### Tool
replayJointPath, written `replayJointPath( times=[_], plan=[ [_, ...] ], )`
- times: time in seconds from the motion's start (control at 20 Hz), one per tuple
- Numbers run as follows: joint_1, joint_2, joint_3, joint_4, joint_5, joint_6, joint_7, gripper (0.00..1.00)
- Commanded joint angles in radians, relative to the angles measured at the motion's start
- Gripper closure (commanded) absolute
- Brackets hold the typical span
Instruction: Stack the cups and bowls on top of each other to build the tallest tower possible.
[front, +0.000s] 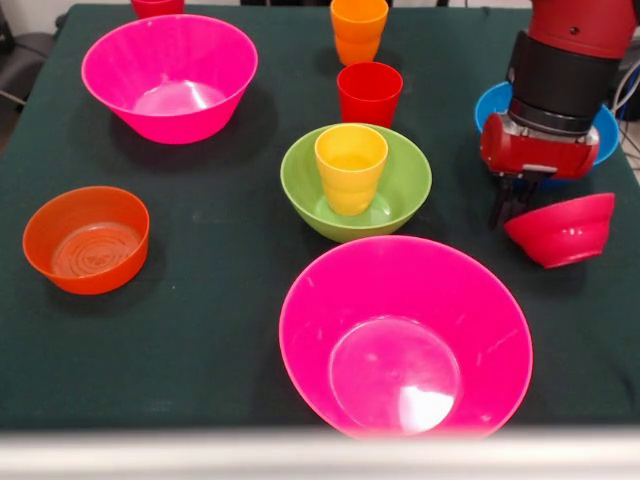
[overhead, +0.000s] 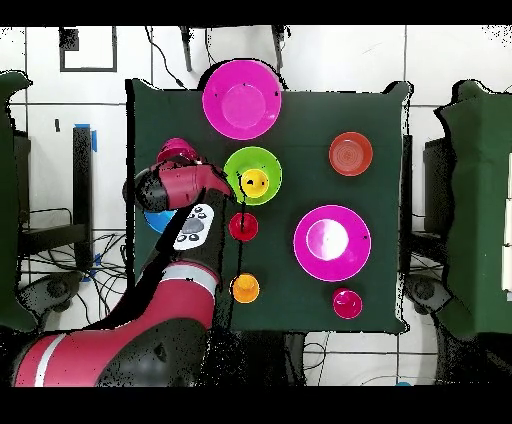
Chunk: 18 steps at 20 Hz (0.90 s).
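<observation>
Far left of the lime-green bowl (front: 412, 178): translucent orange bowl (front: 86, 240), mouth up, flat on the table (front: 200, 330), well apart from everything. Up and left of the green bowl, one hot-pink bowl (front: 170, 75), also mouth up, likely too wide to serve as anything but a base.

Seated inside the green bowl, at its middle – the yellow cup (front: 350, 168), upright, mouth up, long axis vertical. Nested that way, probably, so that the bowl's walls keep the cup from sliding and its rim offers a raised perch for the next piece. So the tower stands at two pieces.

Behind the green bowl, in a row running away from it: red cup (front: 369, 93), then orange cup (front: 358, 30), both upright. In front of it, the second hot-pink bowl (front: 405, 335), mouth up, flat on the table.

Right of the green bowl: the tool (front: 510, 210), pointing down, apparently clamped on the near rim of the small red bowl (front: 565, 232). Bowl canted – rim lower at the tool side, higher on the far side, opening hidden from the front. Held by the rim, presumably, for carrying over onto the yellow cup. Behind the tool, a blue bowl (front: 492, 105), mostly hidden.
</observation>
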<state>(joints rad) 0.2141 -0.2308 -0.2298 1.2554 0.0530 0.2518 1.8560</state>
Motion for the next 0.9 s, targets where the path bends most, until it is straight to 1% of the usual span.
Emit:
replayJointPath(
  times=[0.05, 0.1, 0.15, 0.2, 0.25, 0.3, 0.35, 0.4, 0.45, 0.65, 0.8, 0.9],
  plan=[
    [0.029, 0.046, 0.055, -0.053, 0.039, 0.088, 0.156, 1.0],
    [0.018, 0.026, 0.058, -0.045, 0.038, 0.102, 0.142, 1.0],
    [0.027, 0.017, 0.05, -0.057, 0.039, 0.131, 0.133, 1.0],
    [0.003, -0.014, 0.058, -0.038, 0.031, 0.15, 0.107, 1.0],
    [0.006, -0.029, 0.055, -0.046, 0.035, 0.185, 0.099, 1.0],
    [-0.064, -0.041, 0.086, 0.0, 0.009, 0.152, 0.048, 1.0],
    [-0.07, -0.057, 0.09, -0.001, 0.009, 0.177, 0.038, 1.0],
    [-0.094, -0.08, 0.102, 0.047, -0.005, 0.16, 0.022, 1.0],
    [-0.092, -0.096, 0.099, 0.046, -0.003, 0.193, 0.016, 1.0],
    [-0.107, -0.101, 0.106, 0.0, -0.002, 0.281, -0.002, 1.0],
    [-0.13, -0.101, 0.122, -0.049, -0.002, 0.367, -0.03, 1.0],
    [-0.145, -0.116, 0.135, -0.068, -0.002, 0.426, -0.051, 1.0]
  ],
)
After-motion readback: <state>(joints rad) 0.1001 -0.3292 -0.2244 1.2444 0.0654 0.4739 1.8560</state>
